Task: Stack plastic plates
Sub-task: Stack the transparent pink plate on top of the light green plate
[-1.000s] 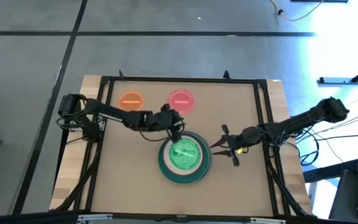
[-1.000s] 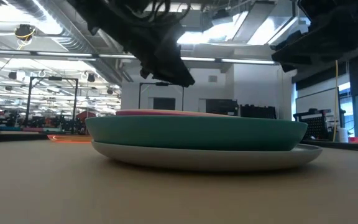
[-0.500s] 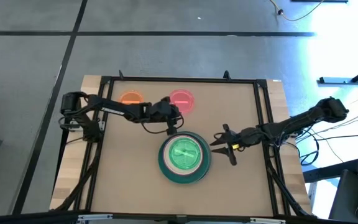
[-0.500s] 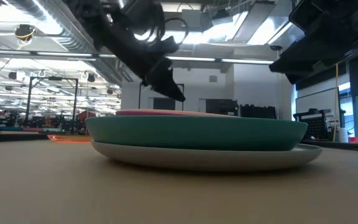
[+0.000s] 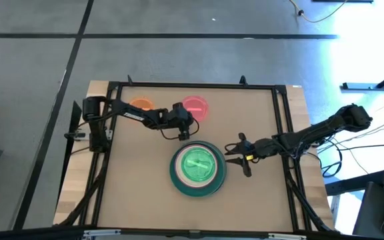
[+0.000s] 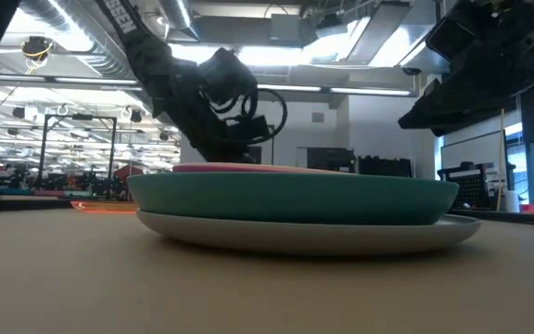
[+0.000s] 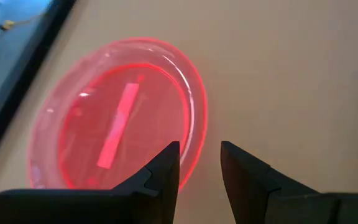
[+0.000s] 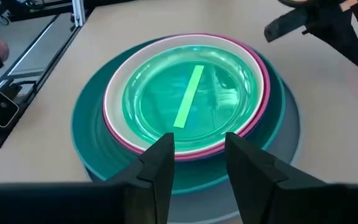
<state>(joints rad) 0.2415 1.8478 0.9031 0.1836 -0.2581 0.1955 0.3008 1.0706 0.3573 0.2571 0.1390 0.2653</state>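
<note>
- Plates make one stack (image 5: 198,170) near the middle of the table (image 5: 259,200), toward its front edge
- From the low view the stack shows a pale grey plate (image 6: 304,237) at the bottom touching the table, a large teal plate (image 6: 295,199) on it, and a thin magenta edge (image 6: 239,168) above
- On top lies a green plate (image 8: 188,99), seated inside a cream rim (image 8: 114,99) and a magenta rim (image 8: 263,102)
- Pink plate (image 5: 194,107) lies alone on the table near the far edge, apart from the stack
- Orange plate (image 5: 141,105) lies to the left of the pink one, partly hidden under the left arm
- Left gripper (image 5: 186,133) hangs between the pink plate and the stack; its fingers (image 7: 166,168) are slightly parted with nothing between them, and the pink plate's rim (image 7: 199,112) sits just ahead of the tips
- Right gripper (image 5: 234,155) waits just right of the stack, its fingers (image 8: 160,162) spread and empty, pointing toward the green plate
</note>
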